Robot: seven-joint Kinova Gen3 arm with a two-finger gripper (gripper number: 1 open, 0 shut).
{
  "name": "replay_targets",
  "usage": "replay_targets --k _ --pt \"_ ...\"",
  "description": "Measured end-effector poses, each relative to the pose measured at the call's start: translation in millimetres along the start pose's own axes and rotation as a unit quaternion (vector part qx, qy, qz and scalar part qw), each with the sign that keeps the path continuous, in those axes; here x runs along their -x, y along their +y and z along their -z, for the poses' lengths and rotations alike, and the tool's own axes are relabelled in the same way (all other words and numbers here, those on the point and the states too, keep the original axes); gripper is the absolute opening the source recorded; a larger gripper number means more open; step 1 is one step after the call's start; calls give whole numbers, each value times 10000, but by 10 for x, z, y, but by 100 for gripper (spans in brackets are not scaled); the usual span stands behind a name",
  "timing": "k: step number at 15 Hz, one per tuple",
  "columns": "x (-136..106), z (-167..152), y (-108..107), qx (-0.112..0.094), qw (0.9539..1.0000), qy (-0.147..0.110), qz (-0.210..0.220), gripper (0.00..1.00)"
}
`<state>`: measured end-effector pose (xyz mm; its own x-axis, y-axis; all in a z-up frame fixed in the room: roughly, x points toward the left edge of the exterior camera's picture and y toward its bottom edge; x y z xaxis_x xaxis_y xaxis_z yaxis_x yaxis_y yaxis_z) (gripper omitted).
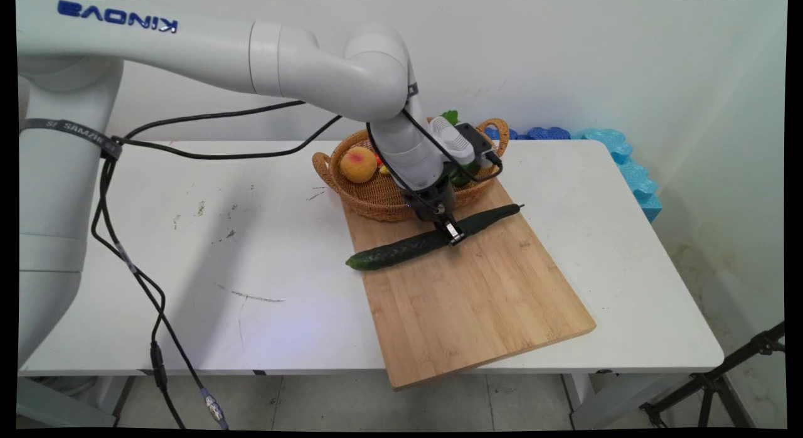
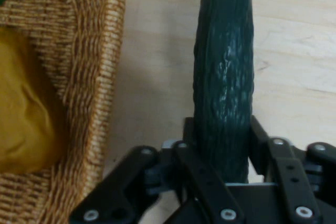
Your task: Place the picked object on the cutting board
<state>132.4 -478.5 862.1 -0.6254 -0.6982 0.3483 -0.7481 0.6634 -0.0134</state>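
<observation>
My gripper (image 1: 453, 235) is down on the cucumber (image 1: 421, 243), fingers clamped on it, one on each side, a little past the middle toward its stem end. In the hand view the cucumber (image 2: 223, 85) runs straight up between my fingers (image 2: 191, 140), dark green and bumpy, filling the gap from pad to pad. It lies flat on the bamboo cutting board (image 1: 477, 293), stretched slantwise across the board's far part, its blunt end poking just past the board's left edge over the white table (image 1: 188, 268), its thin stem end pointing toward the right rear.

Just behind my wrist sits the wicker basket (image 1: 367, 202), its near rim resting on the far end of the board. The basket wall (image 2: 100, 77) is right beside me in the hand view, near the cucumber but apart from it, with bare board between. Inside the basket there's a peach (image 1: 358, 164) on the left, something small and yellow beside it, a bit of red, and green leafy stuff mostly hidden behind my arm. Blue foam pieces (image 1: 627, 162) line the wall past the table's far right corner.
</observation>
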Motion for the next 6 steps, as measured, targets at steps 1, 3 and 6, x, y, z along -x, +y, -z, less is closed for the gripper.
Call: replay_targets --k 1,3,6 --pt "-9 -16 0 2 10000 13 -7 0" --pt "-30 -44 -1 10 10000 50 -31 100" --pt "-57 -34 11 33 9999 128 -66 100"
